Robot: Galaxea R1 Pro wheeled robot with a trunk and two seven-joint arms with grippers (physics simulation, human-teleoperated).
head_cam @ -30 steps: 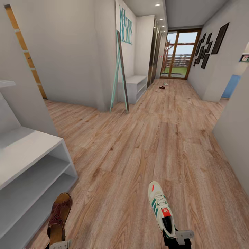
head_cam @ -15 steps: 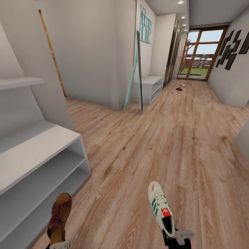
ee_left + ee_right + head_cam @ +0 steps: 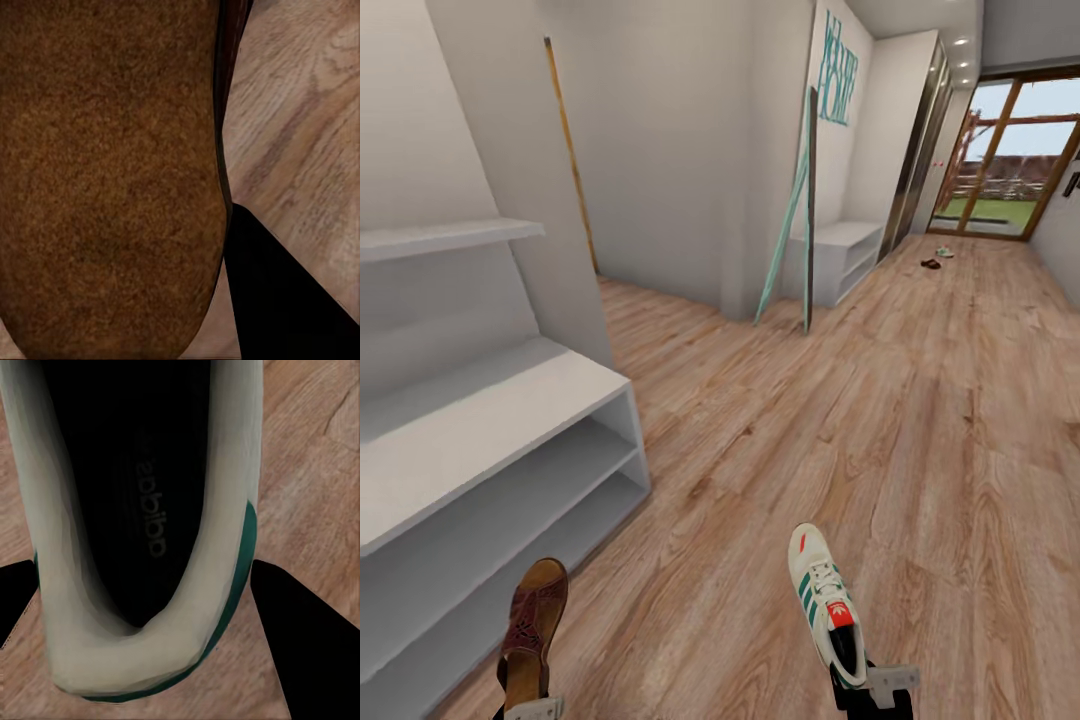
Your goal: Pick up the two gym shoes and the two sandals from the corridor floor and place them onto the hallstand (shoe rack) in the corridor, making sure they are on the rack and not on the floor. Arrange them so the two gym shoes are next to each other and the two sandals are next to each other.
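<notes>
The robot is standing beside the rack (image 3: 490, 400) with a shoe in each hand. The left gripper (image 3: 528, 708) is clamped on the heel of a sandal (image 3: 532, 625), holding it off the floor (image 3: 860, 420) with its toe pointing forward; from the left wrist, the tan insole (image 3: 105, 172) is sitting right up against the lens. The right gripper (image 3: 878, 690) is gripping a sneaker (image 3: 825, 600) by its heel collar, toe forward too, and the right wrist is looking straight into the dark opening (image 3: 142, 480).

Far down the corridor, near the glass door (image 3: 1010, 150), two small things are lying on the boards: a dark one (image 3: 931, 263) and a pale one (image 3: 945, 253), likely the other sandal and sneaker, though they are too small to be sure.

What worries me is the grip. Both shoes are being held only at the heel, with all the length sticking out ahead, so a quick swing toward the rack could lever either one loose and drop it back on the floor. The sandal is riding low and close to the rack's front edge; lifting it too little could knock its toe against the bench top or a shelf lip. Setting either shoe mid-bench could also leave no room beside it for its mate.
</notes>
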